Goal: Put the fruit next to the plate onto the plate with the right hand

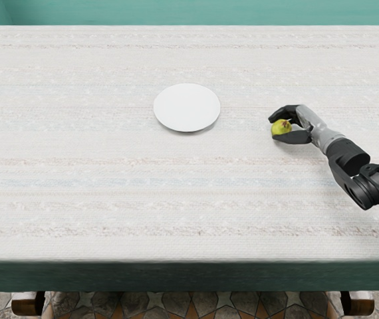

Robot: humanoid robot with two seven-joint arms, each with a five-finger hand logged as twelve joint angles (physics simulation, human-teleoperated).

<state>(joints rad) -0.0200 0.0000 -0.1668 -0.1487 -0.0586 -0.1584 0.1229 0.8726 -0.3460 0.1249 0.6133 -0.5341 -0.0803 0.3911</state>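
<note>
Near edge first: a green skirt (176, 276) hangs below the pale, striped desk (110, 199). And here's the right arm (359, 176), dark and jointed, coming in from the desk's right edge and angling toward the middle. At its end the right hand (300, 124) has its fingers (294, 139) curled round the fruit (281, 127), a small yellow-green piece, clamped on it from both sides. Is it resting on the desk or just off it? Can't tell. The fruit is toward the right edge, apart from the plate (187, 107), which lies flat slightly farther back, white, about midway between the left and right edges. Past the far edge, a teal wall (189, 12).
</note>
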